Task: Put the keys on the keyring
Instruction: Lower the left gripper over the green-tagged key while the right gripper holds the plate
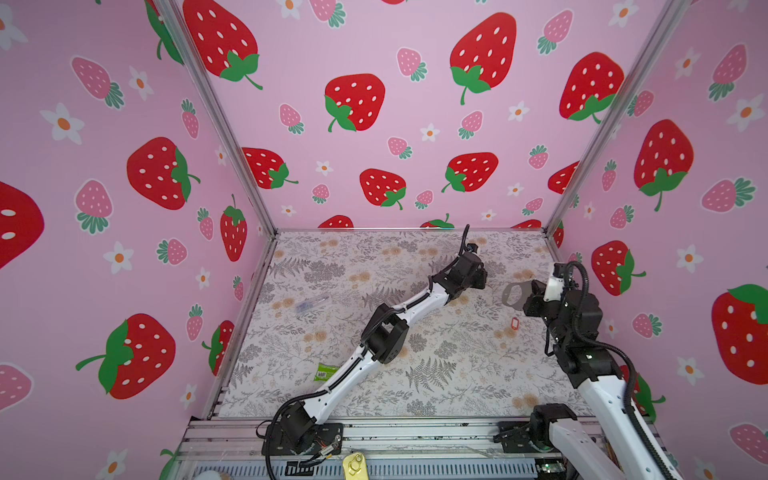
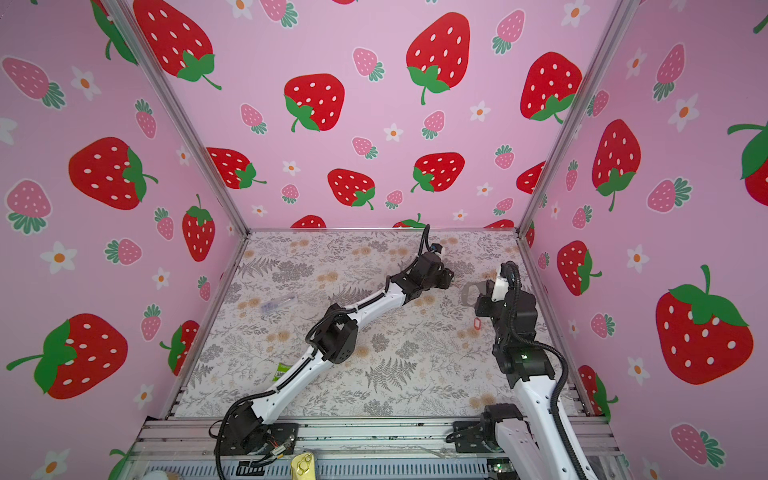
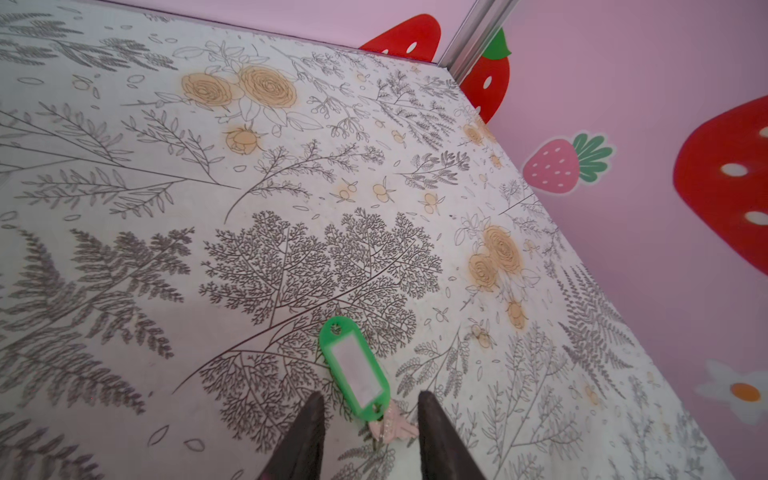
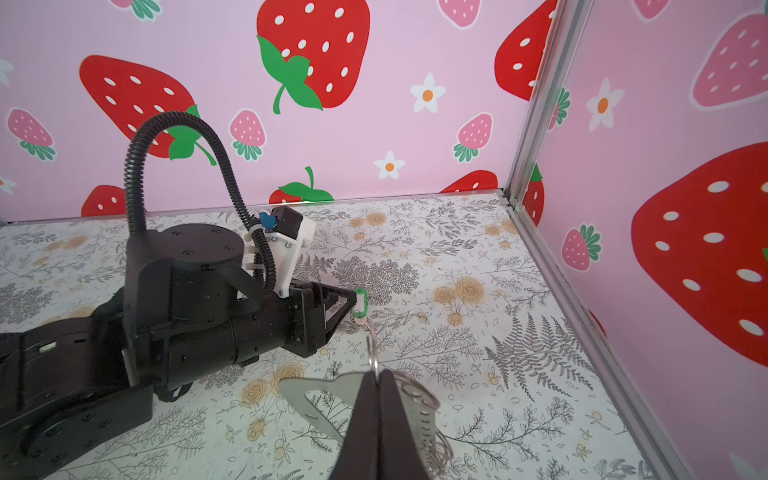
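Two oblong plastic key tags lie well apart on the floral-printed surface (image 1: 457, 386). The green key tag (image 3: 353, 365), with its white label window, lies toward the back right. The left jaws are spread around its ring end, with one dark finger (image 3: 303, 436) on either side and a gap showing at both. A small pale-pink piece (image 3: 395, 426) sits at that same end.

The red-orange key tag (image 1: 514, 323) lies nearer the front, just beside the right arm, with nothing gripping it.

The keyring (image 1: 512, 293), a dusty mauve-grey oval strap loop, is between the two arm ends, pinched by the right jaws, which are pressed together on it. In the right wrist view its strap hangs on one side of the fingers and its silver rings (image 4: 419, 401) on the other. A thin ring stands out from the tips toward the green key tag, and I cannot tell whether the two are joined.

A green packet with a white barcode label (image 1: 323, 371) lies at front left, partly under the left arm. A blurred clear wrapper (image 1: 311, 303) lies further back.
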`<action>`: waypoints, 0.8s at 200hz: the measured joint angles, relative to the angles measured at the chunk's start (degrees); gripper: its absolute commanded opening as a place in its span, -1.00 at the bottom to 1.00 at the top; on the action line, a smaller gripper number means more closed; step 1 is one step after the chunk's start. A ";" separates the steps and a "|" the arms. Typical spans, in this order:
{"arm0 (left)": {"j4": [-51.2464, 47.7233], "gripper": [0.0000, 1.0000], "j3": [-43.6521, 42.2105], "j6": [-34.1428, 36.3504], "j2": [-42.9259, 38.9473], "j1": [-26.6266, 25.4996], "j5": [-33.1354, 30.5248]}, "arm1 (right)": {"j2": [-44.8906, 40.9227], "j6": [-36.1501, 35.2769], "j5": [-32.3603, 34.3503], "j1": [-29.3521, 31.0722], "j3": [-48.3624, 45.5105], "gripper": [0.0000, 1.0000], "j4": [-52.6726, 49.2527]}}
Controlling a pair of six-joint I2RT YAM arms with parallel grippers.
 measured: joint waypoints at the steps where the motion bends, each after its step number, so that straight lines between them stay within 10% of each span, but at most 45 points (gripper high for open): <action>1: 0.04 -0.22 0.00 -0.07 0.02 0.00 0.09 | 0.07 0.00 0.07 0.00 0.00 -1.00 0.11; 160: 22.88 -0.29 -56.11 7.28 -42.38 8.15 10.49 | 36.94 -10.80 3.72 -2.51 16.50 -1.00 18.53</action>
